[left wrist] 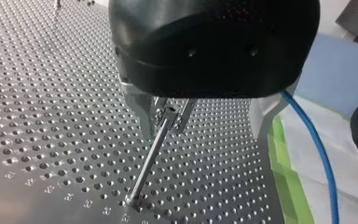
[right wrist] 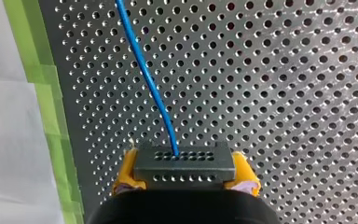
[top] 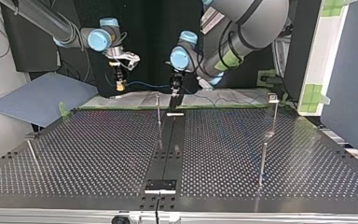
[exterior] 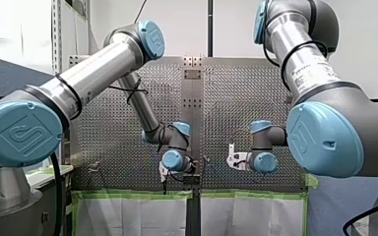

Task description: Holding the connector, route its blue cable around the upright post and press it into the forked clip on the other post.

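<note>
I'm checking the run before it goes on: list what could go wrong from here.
1. The yellow pads of my right gripper hold the dark grey connector block; a hard pull on the thin blue cable might slip it out.
2. My left gripper hangs close by the thin metal post; a sideways move could bend it or snag the cable.

Perforated metal desk [top: 88, 149], one edge bordered by green tape [exterior: 133, 194] over white sheeting [exterior: 128, 216]. White wall [exterior: 359, 34] beyond; slotted metal upright [exterior: 56, 39] at front view's left; blue-grey panel [top: 42, 98] beside the desk.
</note>
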`<state>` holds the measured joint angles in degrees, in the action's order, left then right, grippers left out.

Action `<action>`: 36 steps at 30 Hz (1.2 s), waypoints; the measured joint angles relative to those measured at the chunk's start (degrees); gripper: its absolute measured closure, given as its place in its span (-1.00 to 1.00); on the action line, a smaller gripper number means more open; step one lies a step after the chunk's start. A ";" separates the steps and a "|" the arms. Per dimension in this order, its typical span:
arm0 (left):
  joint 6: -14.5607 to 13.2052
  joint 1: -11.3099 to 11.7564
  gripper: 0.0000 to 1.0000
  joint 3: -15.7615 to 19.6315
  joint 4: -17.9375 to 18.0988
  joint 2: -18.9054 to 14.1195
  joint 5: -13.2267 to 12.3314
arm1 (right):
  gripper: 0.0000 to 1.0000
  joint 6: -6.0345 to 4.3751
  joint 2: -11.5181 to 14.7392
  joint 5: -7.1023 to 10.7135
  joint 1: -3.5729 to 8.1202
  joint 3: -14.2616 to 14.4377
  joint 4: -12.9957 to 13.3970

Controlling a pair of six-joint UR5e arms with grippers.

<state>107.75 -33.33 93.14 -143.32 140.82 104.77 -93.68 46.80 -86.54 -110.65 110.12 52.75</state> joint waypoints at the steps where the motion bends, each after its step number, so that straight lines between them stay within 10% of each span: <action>1: 0.00 -0.11 -1.00 0.00 0.01 -0.02 0.51 | 0.64 -0.06 -0.05 0.13 0.04 -0.17 -0.06; 36: -7.15 -6.36 -1.00 0.00 6.99 0.20 17.67 | 0.58 -0.13 -1.22 6.61 0.43 -2.19 -1.28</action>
<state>100.60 -39.69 93.14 -136.33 141.01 122.43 -93.81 45.58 -79.93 -110.22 107.92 51.46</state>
